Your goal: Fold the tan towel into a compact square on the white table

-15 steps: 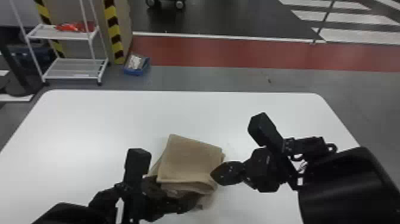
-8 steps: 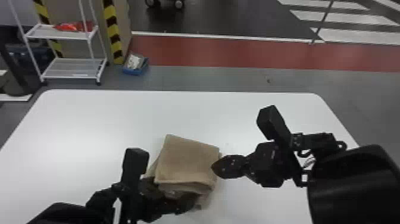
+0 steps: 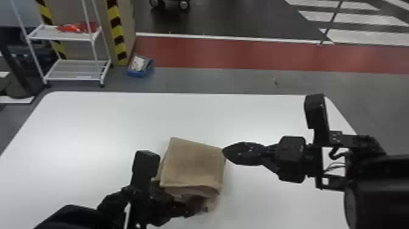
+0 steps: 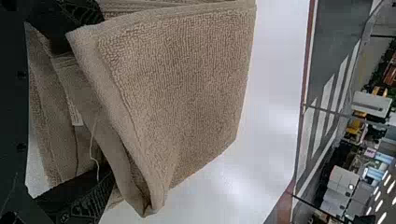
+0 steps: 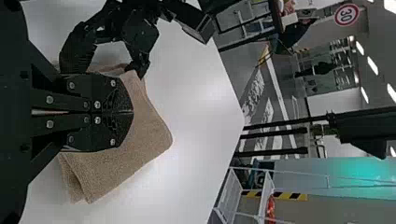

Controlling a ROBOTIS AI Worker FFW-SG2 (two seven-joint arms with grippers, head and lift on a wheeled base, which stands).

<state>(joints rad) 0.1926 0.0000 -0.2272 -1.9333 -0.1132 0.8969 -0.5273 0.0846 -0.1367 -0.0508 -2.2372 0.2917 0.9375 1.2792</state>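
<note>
This looks like an indoor workshop or robot test hall, laid out a bit like a street. Beyond the white tabletop (image 3: pixel 121 121), the head view shows grey floor (image 3: pixel 213 80), a red strip (image 3: pixel 243 56) edged in white, and dark flooring with broad white stripes (image 3: pixel 359 18) (much like a pedestrian crossing). Yellow-and-black hazard bands (image 3: pixel 117 30) run up a partition beside a white open rack (image 3: pixel 76 70), with a blue bin (image 3: pixel 138 73) on the floor nearby. The right wrist view adds a round, red-rimmed sign (image 5: pixel 346 15) (the roadside sort) and rows of bright ceiling lights (image 5: pixel 372 66), which give it an industrial air.
</note>
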